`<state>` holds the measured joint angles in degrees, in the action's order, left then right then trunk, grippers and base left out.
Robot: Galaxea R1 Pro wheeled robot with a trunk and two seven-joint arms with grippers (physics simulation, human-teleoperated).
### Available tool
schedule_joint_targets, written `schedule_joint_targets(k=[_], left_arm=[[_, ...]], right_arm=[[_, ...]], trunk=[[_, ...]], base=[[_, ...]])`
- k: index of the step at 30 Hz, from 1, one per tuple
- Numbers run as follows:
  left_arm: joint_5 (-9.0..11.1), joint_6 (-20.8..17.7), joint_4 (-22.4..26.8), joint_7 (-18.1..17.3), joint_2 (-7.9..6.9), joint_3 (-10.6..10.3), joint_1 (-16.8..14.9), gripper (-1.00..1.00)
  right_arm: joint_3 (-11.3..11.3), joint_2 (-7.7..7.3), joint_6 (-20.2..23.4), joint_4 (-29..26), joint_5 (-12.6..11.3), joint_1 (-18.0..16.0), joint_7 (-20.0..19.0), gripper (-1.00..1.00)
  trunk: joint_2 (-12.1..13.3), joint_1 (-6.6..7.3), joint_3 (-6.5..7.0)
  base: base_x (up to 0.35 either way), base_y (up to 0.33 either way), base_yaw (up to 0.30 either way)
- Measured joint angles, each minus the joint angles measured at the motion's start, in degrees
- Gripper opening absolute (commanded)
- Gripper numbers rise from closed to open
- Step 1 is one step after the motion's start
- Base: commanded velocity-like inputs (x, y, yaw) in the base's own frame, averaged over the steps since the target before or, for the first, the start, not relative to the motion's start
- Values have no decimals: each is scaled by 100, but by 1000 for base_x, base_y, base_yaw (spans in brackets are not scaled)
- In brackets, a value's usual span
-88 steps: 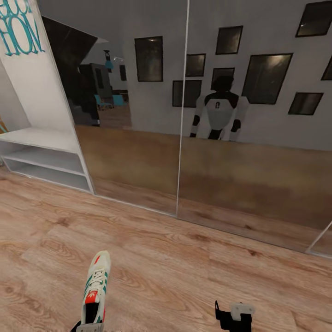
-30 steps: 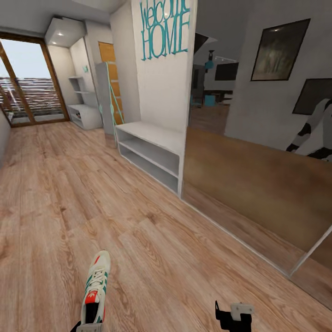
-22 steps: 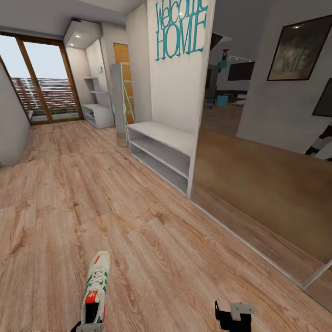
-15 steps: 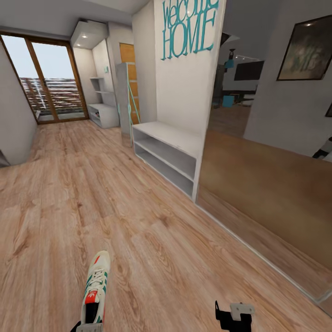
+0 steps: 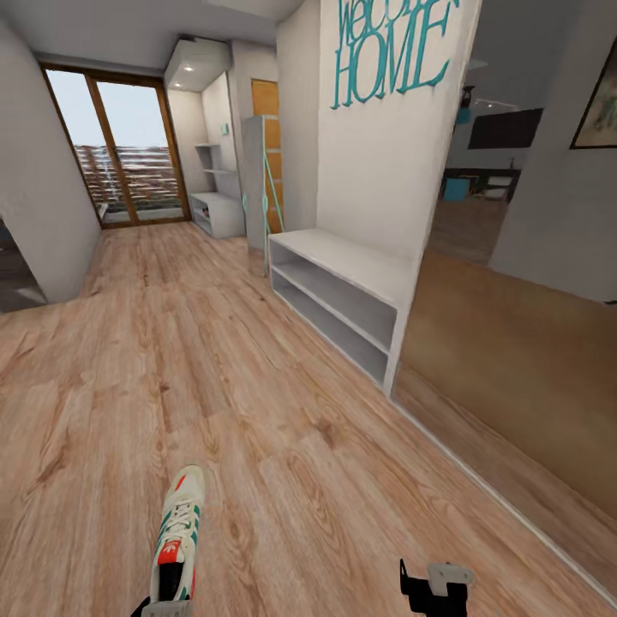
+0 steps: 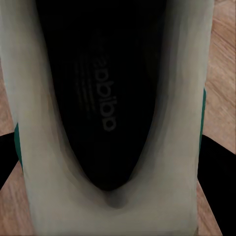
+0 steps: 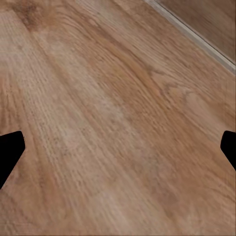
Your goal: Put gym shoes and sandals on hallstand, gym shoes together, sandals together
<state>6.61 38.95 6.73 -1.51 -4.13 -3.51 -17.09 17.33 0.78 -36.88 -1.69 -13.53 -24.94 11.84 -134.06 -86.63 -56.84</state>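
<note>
White with green side stripes and a red-orange tongue patch, one gym shoe (image 5: 177,538) sits at the bottom of the head view, toe pointing away from the robot, its heel caught in the left hand (image 5: 163,607), whose dark fingers (image 6: 215,182) press against both sides of the heel in the left wrist view; there the shoe's dark insole and pale collar take up most of the picture. The right hand (image 5: 437,591) shows low in the head view, empty, and in the right wrist view its two dark fingertips (image 7: 10,150) stand wide apart over bare planks. The corridor floor (image 5: 257,411) is light-brown wood grain running toward a glazed door (image 5: 128,154) at the far end. The hallstand (image 5: 338,296), light grey with a bench top and two open lower shelves, stands ahead and to the right against a white wall panel bearing teal lettering (image 5: 390,51). Just beyond it to the right is a mirrored panel (image 5: 531,300).
</note>
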Motion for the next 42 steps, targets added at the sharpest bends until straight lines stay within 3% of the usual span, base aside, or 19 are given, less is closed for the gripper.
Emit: schedule_joint_targets(k=[15, 42], left_arm=[[9, 0, 0, 0, -3, 2, 0, -100], [9, 0, 0, 0, 1, 0, 0, -100]], right_arm=[[0, 0, 0, 0, 4, 0, 0, 100], [0, 0, 0, 0, 9, 0, 0, 100]], trunk=[[0, 0, 6], [0, 0, 132]], base=[[336, 0, 276], [336, 0, 257]])
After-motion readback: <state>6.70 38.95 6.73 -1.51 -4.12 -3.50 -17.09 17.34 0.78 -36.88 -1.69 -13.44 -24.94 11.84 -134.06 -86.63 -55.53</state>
